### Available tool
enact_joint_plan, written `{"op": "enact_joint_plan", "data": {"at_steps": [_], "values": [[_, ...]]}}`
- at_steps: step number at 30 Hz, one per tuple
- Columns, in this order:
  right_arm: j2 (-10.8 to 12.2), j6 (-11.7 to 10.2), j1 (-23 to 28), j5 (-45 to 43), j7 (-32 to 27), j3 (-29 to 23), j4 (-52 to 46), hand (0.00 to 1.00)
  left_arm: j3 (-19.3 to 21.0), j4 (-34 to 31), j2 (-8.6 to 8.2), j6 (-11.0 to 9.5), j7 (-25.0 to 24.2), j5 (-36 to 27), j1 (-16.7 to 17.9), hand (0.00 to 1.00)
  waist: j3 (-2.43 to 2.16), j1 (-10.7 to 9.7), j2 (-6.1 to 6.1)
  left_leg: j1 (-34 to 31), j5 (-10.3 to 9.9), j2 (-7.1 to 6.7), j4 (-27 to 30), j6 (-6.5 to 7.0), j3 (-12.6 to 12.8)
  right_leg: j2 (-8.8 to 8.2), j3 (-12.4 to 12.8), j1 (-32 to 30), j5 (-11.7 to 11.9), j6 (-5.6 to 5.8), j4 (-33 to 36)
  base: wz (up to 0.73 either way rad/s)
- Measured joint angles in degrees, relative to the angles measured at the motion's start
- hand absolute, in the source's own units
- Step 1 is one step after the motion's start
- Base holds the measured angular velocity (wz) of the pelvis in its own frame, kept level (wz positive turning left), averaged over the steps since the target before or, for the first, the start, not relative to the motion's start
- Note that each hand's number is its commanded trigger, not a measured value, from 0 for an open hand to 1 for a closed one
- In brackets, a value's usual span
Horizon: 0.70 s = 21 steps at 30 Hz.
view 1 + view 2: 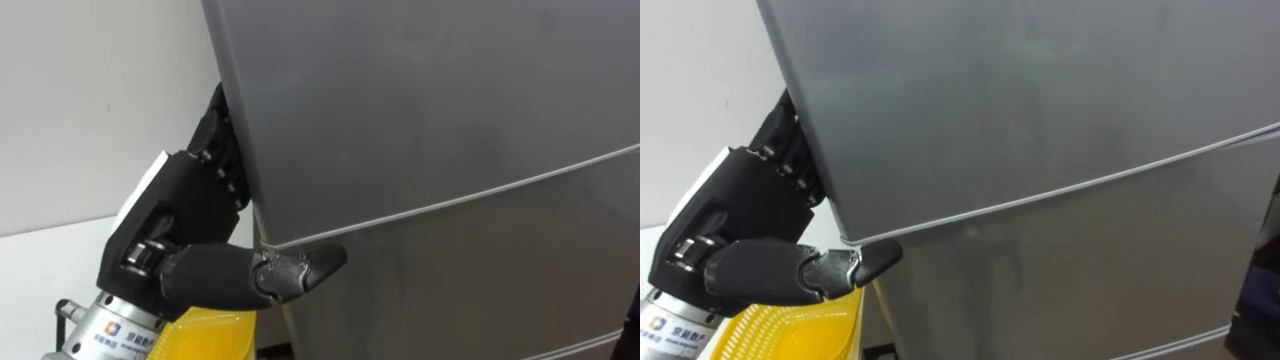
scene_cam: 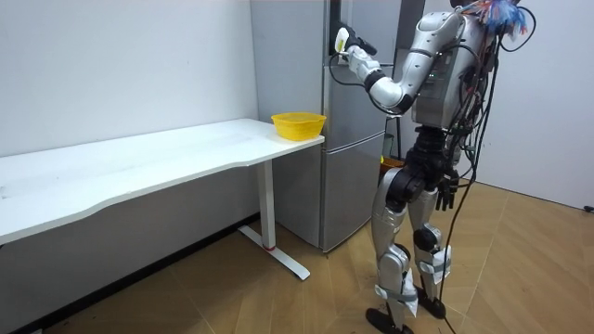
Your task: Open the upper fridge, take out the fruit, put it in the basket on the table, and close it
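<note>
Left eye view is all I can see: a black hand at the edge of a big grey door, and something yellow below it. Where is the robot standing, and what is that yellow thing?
Observer: It stands upright on a wooden floor, close before a tall grey fridge, its left hand up at the upper door.
Operator: And the yellow thing?
Observer: A yellow bowl, standing on the end of a long white table right beside the fridge.
Operator: How much fridge is under that door?
Observer: A lower door, reaching nearly to the floor.
</note>
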Motion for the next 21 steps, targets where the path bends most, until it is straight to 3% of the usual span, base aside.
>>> {"op": "enact_joint_plan", "data": {"at_steps": [1, 2, 10, 13, 21], "values": [[0.0, 0.0, 0.0, 0.0, 0.0, 0.0, 0.0, 0.0, 0.0, 0.0, 0.1, 0.0, 0.0, 0.0, 0.0, 0.95, -0.01, 0.0, -0.02, 0.0, 0.0, 0.0, 0.0, 0.0, 0.0, 0.0, 0.0, 0.0, 0.0, 0.0, 0.0, 0.0], [0.0, -0.1, -0.1, 0.0, 0.0, -0.1, 0.1, 0.0, 0.0, 0.0, 0.23, 0.0, 0.0, 0.0, 0.0, 1.0, -0.01, 0.0, -0.07, 0.1, 0.0, 0.0, 0.0, 0.0, 0.0, 0.0, 0.0, 0.0, 0.0, 0.0, 0.0, 0.0], [0.0, -0.3, 0.1, 0.0, -0.1, 0.0, 0.3, 0.0, 3.3, 0.1, 0.47, 0.0, 1.3, -0.1, 0.0, 1.0, -0.04, 0.3, -0.44, 0.1, 0.0, -0.04, 0.0, 0.06, 0.0, -0.08, -0.2, 0.2, 0.0, 0.01, 0.0, 0.01], [0.0, -0.3, 0.2, 0.3, -0.2, 0.0, 0.3, 0.0, 3.2, 0.1, 0.57, -0.2, 1.4, -1.2, 0.0, 1.0, -0.28, 1.1, -0.44, 0.3, 0.0, -0.03, -0.1, 0.06, 0.0, -0.07, -0.2, 0.4, 0.0, 0.01, 0.0, 0.0], [0.0, -0.2, 0.1, 0.2, -0.6, 0.0, 0.2, 0.0, 3.2, 0.5, 1.31, -0.1, 2.4, -1.2, 0.1, 1.0, -0.38, 1.5, -0.36, 0.5, 0.1, -0.02, 0.0, 0.21, 0.0, -0.11, -0.4, 1.0, 0.2, 0.06, 0.1, 0.0]]}}
